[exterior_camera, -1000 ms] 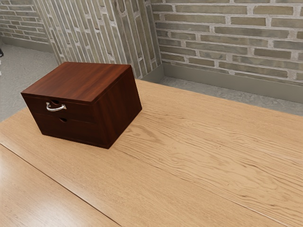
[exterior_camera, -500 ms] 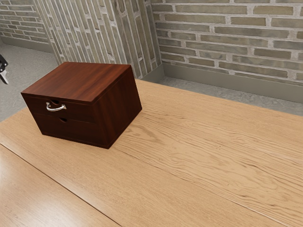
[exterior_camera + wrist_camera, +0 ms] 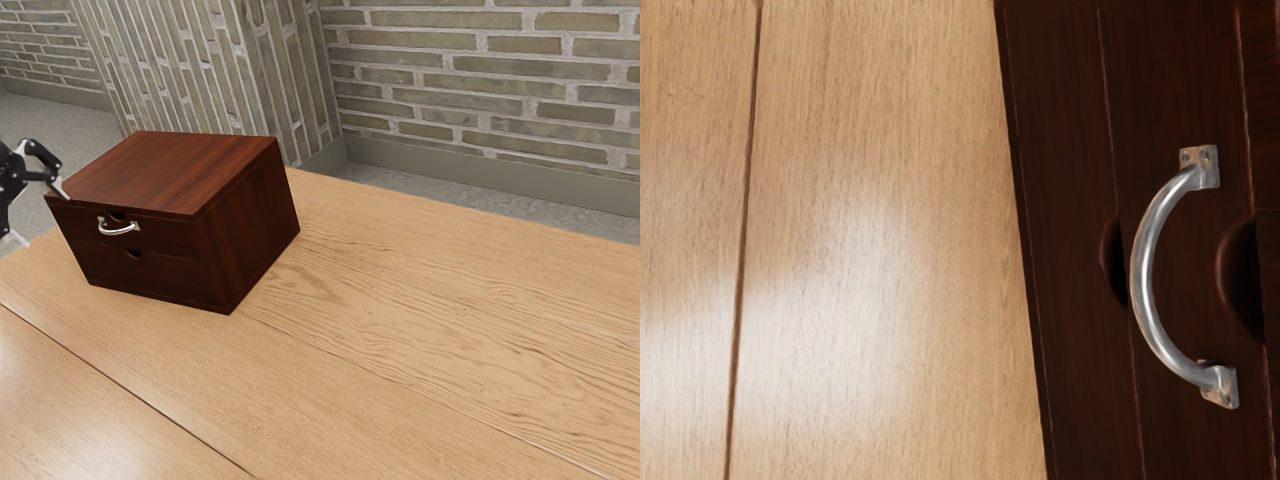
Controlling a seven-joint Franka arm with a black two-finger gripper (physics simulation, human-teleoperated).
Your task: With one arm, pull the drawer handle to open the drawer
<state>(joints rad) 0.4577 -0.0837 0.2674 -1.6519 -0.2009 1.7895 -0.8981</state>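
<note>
Your black two-finger gripper [image 3: 38,212] hangs with fingers spread wide, just beside the glossy dark mahogany drawer box [image 3: 190,215] on the pale oak-grain tabletop [image 3: 420,330]. The box's curved brushed-metal handle [image 3: 118,227] is untouched, and the drawer front sits flush.

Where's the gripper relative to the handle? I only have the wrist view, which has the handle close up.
Observer: In the exterior view the gripper hangs at the exterior view's left of the cabinet, level with the handle but apart from it, touching nothing.
Operator: Fingers open?
Observer: Yes, the fingers are spread, with nothing between them.
Operator: Drawer out at all?
Observer: No, the top drawer sits flush with the cabinet front and has not been pulled out yet.
</note>
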